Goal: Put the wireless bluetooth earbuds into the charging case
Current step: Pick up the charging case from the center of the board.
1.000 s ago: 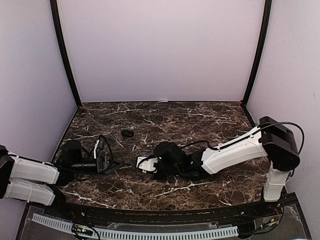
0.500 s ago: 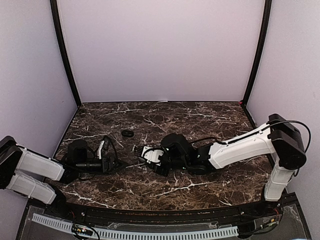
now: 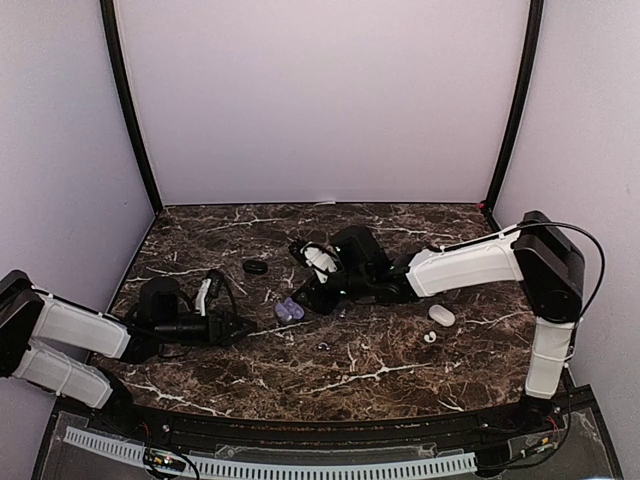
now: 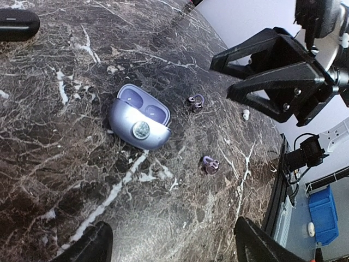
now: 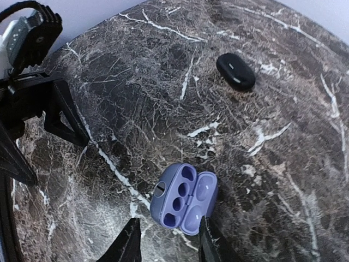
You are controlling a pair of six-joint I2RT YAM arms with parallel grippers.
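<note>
An open purple charging case [image 5: 184, 199] lies on the marble table [image 3: 400, 385] with its sockets empty; it also shows in the top view as the case [image 3: 289, 310] and in the left wrist view as the case [image 4: 140, 117]. Two small purple earbuds [image 4: 195, 101] [image 4: 210, 164] lie loose on the table beside it. My right gripper [image 5: 166, 245] hovers just behind the case, open, nothing between its fingers; in the top view the right gripper [image 3: 312, 288] sits mid-table. My left gripper [image 4: 174, 248] is open and empty, left of the case; the left gripper [image 3: 232, 325] points right.
A shut black case [image 5: 235, 71] lies at the back left, also seen as the black case [image 3: 256, 267]. A white case [image 3: 441, 315] and a tiny white bud [image 3: 429, 337] lie to the right. Walls enclose the table on three sides.
My right gripper has opened and drawn back toward the far side, leaving the purple case uncovered on the table. The left arm has edged slightly right.
</note>
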